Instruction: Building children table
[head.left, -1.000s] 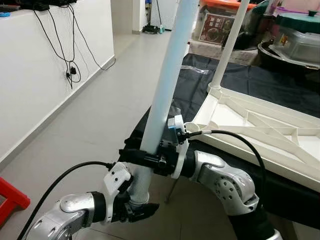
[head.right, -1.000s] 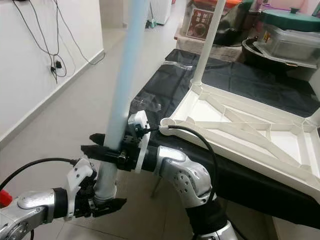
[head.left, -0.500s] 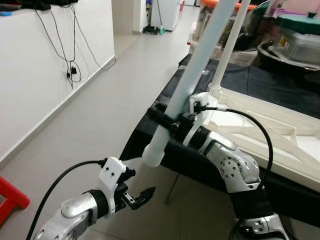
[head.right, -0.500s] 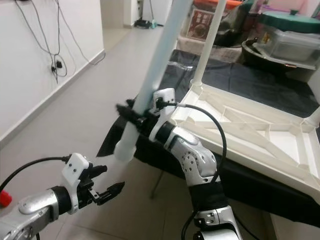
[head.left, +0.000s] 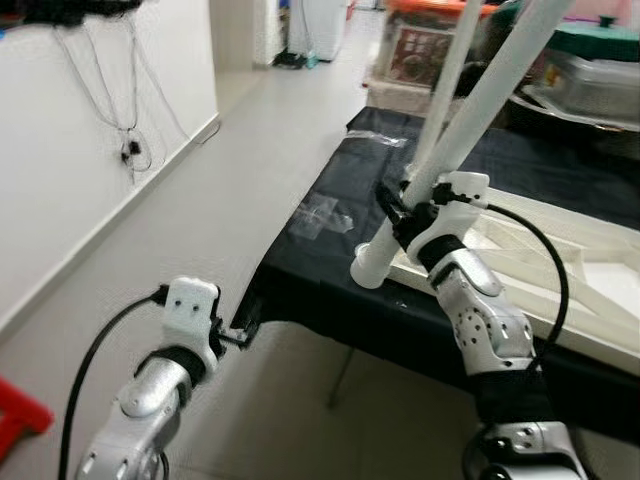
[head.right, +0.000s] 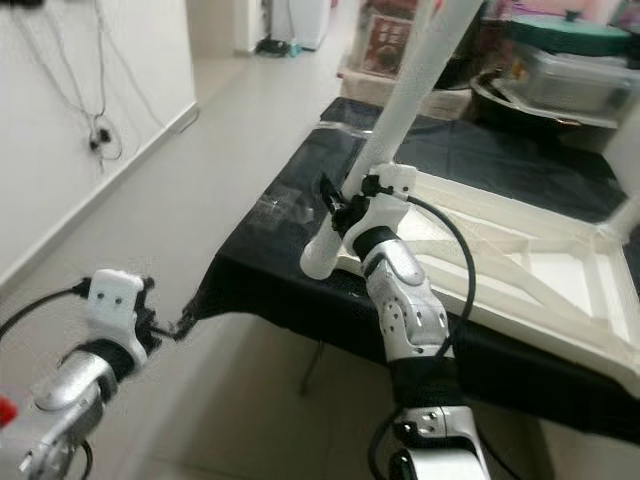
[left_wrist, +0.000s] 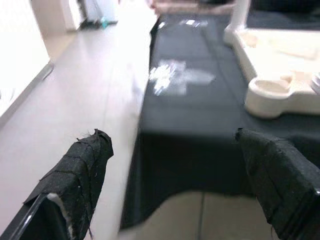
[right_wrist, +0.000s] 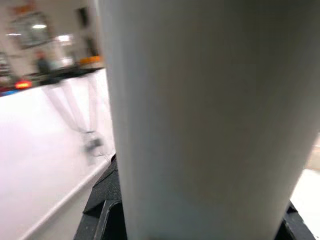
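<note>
My right gripper (head.left: 396, 213) is shut on a long white table leg (head.left: 470, 110), held tilted, with its lower end (head.left: 366, 268) hanging just off the near corner of the upturned white tabletop (head.left: 600, 262). In the right wrist view the leg (right_wrist: 200, 115) fills the space between the black fingers. Another white leg (head.left: 447, 75) stands upright in the tabletop's far corner. My left gripper (head.left: 244, 331) is low beside the black cloth's edge, open and empty, its fingers (left_wrist: 85, 165) wide apart. An empty round corner socket (left_wrist: 272, 91) lies ahead of it.
The tabletop rests on a table draped in black cloth (head.left: 330, 270), with a crumpled plastic wrap (head.left: 320, 212) on it. Pots and boxes (head.left: 590, 70) crowd the back right. A white wall with hanging cables (head.left: 125, 150) runs along the left; grey floor lies between.
My left gripper let go of the leg's lower end and moved away to the left. My right gripper carried the leg to the right, more tilted, up to the tabletop's corner.
</note>
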